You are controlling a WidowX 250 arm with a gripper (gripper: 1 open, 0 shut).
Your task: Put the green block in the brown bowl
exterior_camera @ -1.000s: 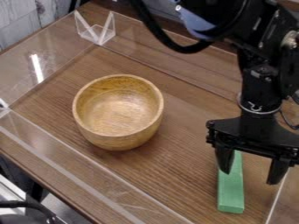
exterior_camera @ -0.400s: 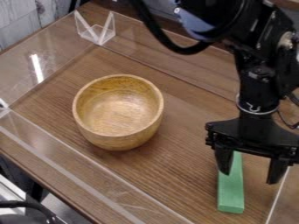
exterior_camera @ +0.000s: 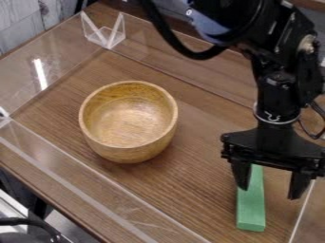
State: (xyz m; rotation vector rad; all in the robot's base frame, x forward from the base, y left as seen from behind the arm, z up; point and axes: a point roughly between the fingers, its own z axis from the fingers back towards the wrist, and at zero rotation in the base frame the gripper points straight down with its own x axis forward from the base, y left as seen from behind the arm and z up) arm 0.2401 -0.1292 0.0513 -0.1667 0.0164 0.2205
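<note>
Camera view rn: green block (exterior_camera: pixel 252 209) is lying on the wood table (exterior_camera: pixel 152 190), partly under the black claw (exterior_camera: pixel 272 183), jaws spread afaict, nothing pinched. Brown bowl (exterior_camera: pixel 128 121) sits upright w/ nothing in it, well apart from the block btw

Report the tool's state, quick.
Tool: open, its fingers near the far end of the green block; whether they touch it can't be told.
</note>
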